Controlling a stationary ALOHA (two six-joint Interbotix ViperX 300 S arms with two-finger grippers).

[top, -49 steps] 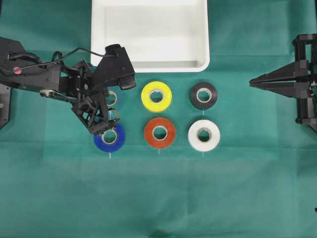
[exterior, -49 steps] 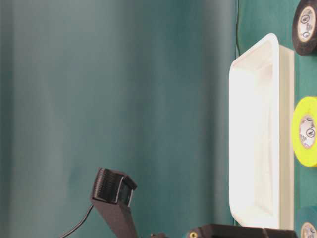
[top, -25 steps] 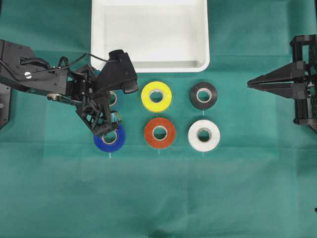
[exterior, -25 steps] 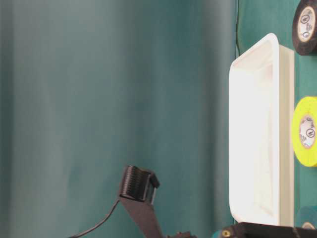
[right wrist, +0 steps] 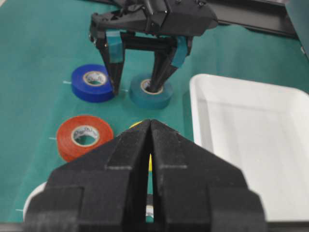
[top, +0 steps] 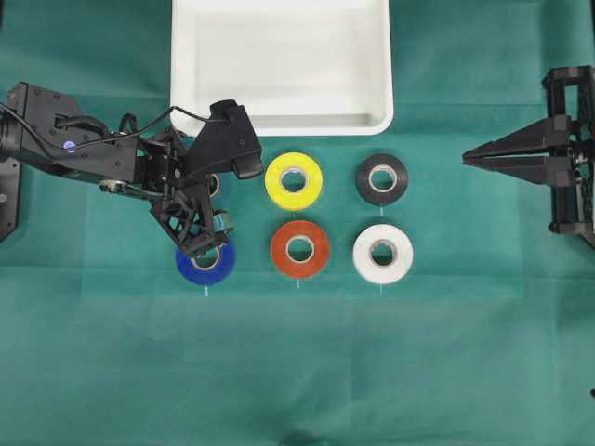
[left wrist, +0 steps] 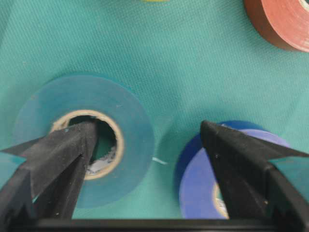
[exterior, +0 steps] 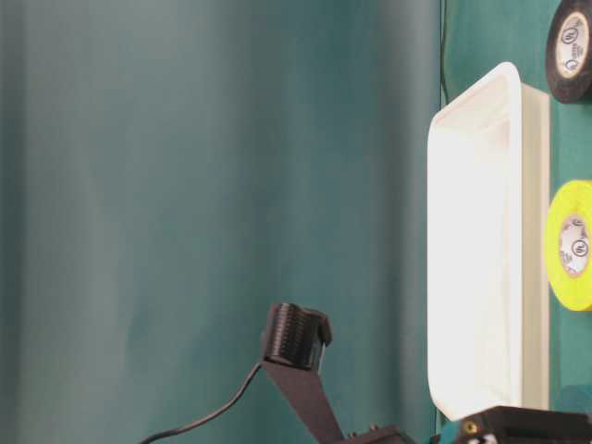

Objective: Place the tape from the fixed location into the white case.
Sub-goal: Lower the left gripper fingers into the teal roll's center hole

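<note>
The teal tape [left wrist: 130, 140] lies flat on the green cloth, left of the yellow roll. In the overhead view my left arm hides most of it. My left gripper [left wrist: 149, 126] is open and low over it. One finger [right wrist: 157, 79] reaches into the roll's pale core. The other finger [right wrist: 116, 79] stands in the gap beside the royal-blue roll [top: 206, 265]. The tape's wall sits between the fingers, and neither is pressed on it. The white case [top: 279, 121] stands just behind, with nothing in it. My right gripper [top: 465, 156] is shut and holds nothing at the far right.
Yellow [top: 294, 179], red [top: 299, 248], black [top: 382, 178] and white [top: 383, 253] rolls lie in two rows to the right of the teal tape. The blue roll [left wrist: 203, 188] lies close beside the outer finger.
My left arm has edged to the right and its wrist has tilted, with the jaws still wide around the teal roll's wall. The right arm has moved slightly to the left.
</note>
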